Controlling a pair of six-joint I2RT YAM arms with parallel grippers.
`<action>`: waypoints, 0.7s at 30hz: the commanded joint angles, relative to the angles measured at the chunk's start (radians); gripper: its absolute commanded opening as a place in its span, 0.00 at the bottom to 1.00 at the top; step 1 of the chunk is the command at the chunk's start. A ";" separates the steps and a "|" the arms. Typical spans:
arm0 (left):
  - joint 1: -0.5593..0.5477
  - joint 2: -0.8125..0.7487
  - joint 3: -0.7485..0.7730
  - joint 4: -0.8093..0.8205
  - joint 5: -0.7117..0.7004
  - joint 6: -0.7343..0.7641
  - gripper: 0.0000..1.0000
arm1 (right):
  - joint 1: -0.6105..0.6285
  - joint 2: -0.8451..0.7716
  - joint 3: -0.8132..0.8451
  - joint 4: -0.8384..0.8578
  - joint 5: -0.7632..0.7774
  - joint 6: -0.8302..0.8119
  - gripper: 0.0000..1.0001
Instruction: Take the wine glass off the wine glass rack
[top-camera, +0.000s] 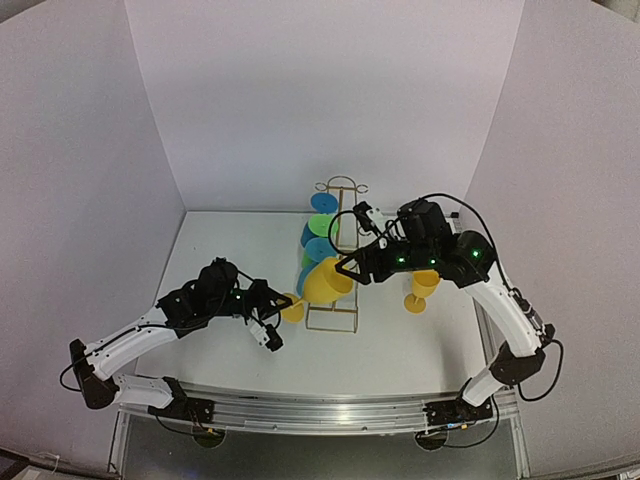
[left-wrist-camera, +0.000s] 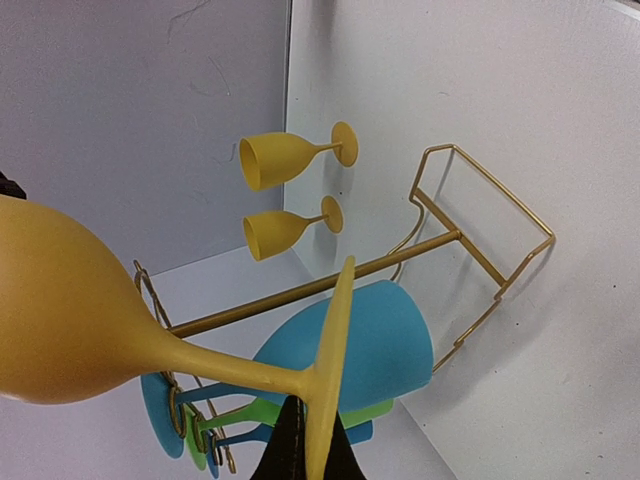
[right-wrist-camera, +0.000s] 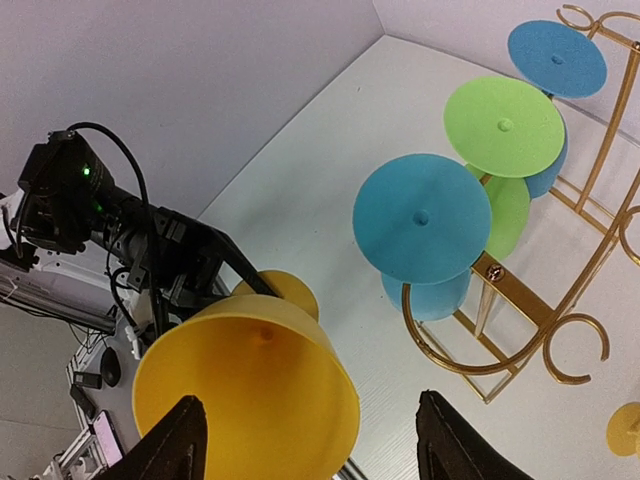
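Note:
A yellow wine glass (top-camera: 328, 280) lies tilted in the air at the front left of the gold wire wine glass rack (top-camera: 340, 190). My left gripper (top-camera: 287, 309) is shut on its round foot (left-wrist-camera: 330, 360), which stands edge-on between the jaws (left-wrist-camera: 318, 452). My right gripper (top-camera: 347, 268) is open, and its fingers (right-wrist-camera: 185, 440) stand on either side of the bowl's open mouth (right-wrist-camera: 245, 390). The glass's stem is clear of the rack's empty ring hook (right-wrist-camera: 440, 335). Blue (right-wrist-camera: 420, 218) and green (right-wrist-camera: 503, 125) glasses hang from the rack's left side.
A yellow glass (top-camera: 422, 285) stands on the table right of the rack, under my right arm. The left wrist view shows two yellow glasses (left-wrist-camera: 285, 155) beyond the rack's base (left-wrist-camera: 490, 240). White walls close in the back and sides.

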 joint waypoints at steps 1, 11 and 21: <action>-0.008 -0.012 0.033 0.079 0.023 -0.019 0.00 | 0.000 0.012 0.008 -0.016 -0.059 -0.020 0.65; -0.033 0.011 0.062 0.115 0.015 -0.023 0.00 | 0.000 0.055 0.088 -0.035 -0.078 -0.052 0.29; -0.045 0.009 0.057 0.199 0.036 -0.102 0.26 | -0.003 0.016 0.135 -0.030 0.017 -0.039 0.00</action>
